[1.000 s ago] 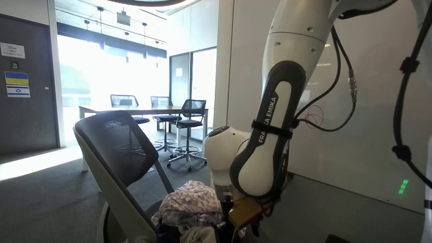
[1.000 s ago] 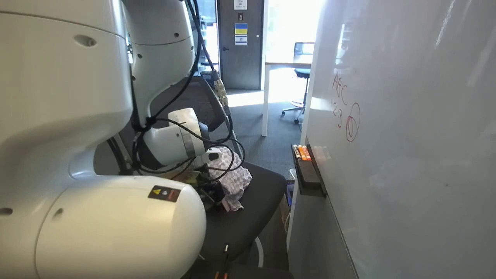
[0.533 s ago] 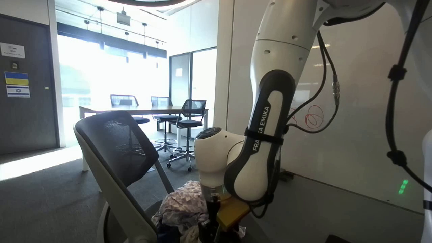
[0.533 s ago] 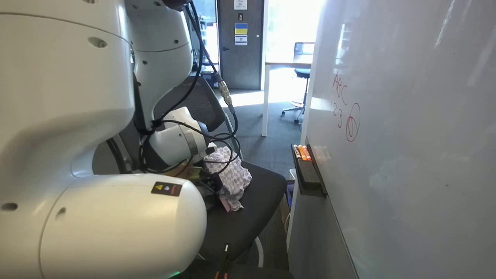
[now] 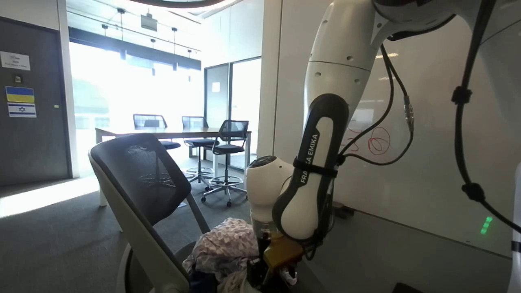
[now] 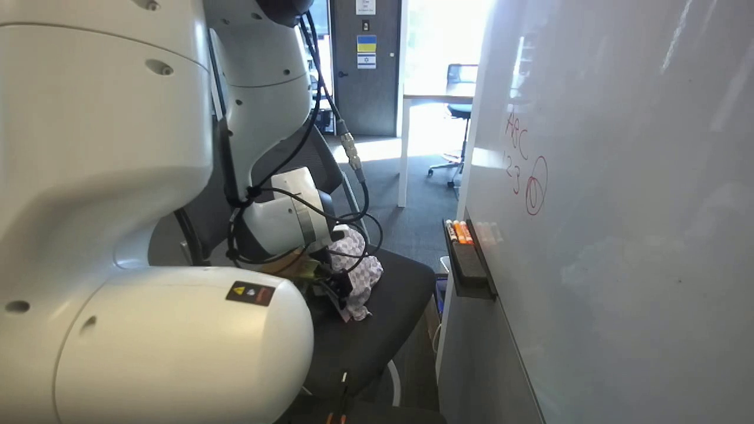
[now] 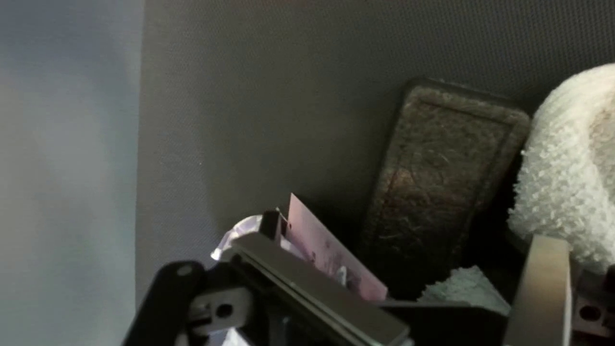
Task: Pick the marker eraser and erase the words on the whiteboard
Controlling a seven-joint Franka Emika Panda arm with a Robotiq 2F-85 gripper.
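Two fingers of your end effector are spread apart — you see the eraser thru & above the gap b/w them in the wrist view, lying on the gray surface, just beside a fluffy white cloth. Red words mark your whiteboard in both exterior views.

The eraser looks rough, the whiteboard glossy.

Marker eraser lay on the chair seat, immediately left of a cloth in the wrist view. In an exterior view, markers lay on the ledge, below the words on the whiteboard.
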